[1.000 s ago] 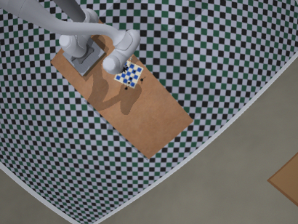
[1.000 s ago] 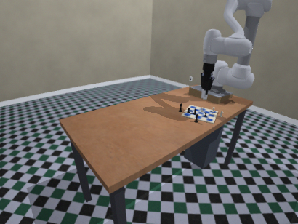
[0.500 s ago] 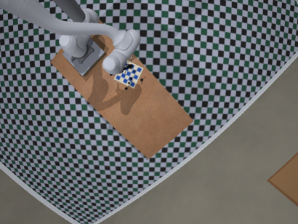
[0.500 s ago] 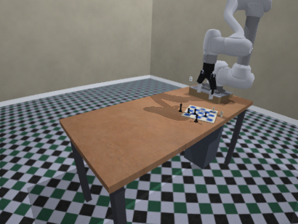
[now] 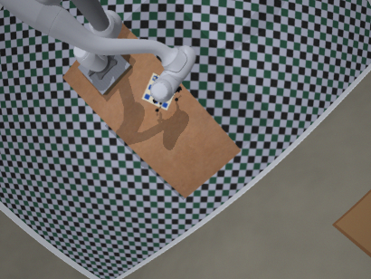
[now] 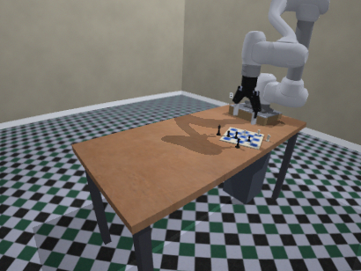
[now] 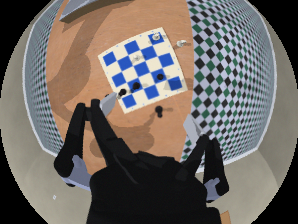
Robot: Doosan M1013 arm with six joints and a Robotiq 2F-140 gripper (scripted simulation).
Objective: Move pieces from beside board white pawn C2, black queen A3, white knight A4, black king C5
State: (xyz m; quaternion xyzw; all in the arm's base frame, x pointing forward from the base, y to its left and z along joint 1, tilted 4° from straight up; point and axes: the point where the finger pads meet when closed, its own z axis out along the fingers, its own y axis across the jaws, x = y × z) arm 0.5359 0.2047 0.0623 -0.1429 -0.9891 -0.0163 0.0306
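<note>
Board [image 5: 147, 96] [image 6: 224, 140] [image 7: 103, 56]: I see blue and cream checks. Tabletop [image 5: 195, 154] [image 6: 145, 167] [image 7: 75, 75]: orange-brown. Floor tiles [image 5: 50, 158] [image 6: 194, 238] [image 7: 220, 75]: black, green, pale lavender checks. Arm [image 5: 122, 46] [image 6: 279, 54]: light grey, darker grey sections. Gripper [image 6: 249, 94] [image 7: 152, 109]: black, pale fingertips. Walls [image 6: 88, 53]: beige.

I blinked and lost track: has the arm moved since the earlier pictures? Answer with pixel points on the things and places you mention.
Yes: from above, its end [image 5: 161, 90] [image 6: 251, 70] has shifted from beside the board [image 5: 147, 96] [image 6: 226, 138] [image 7: 142, 68] to over it.
</note>
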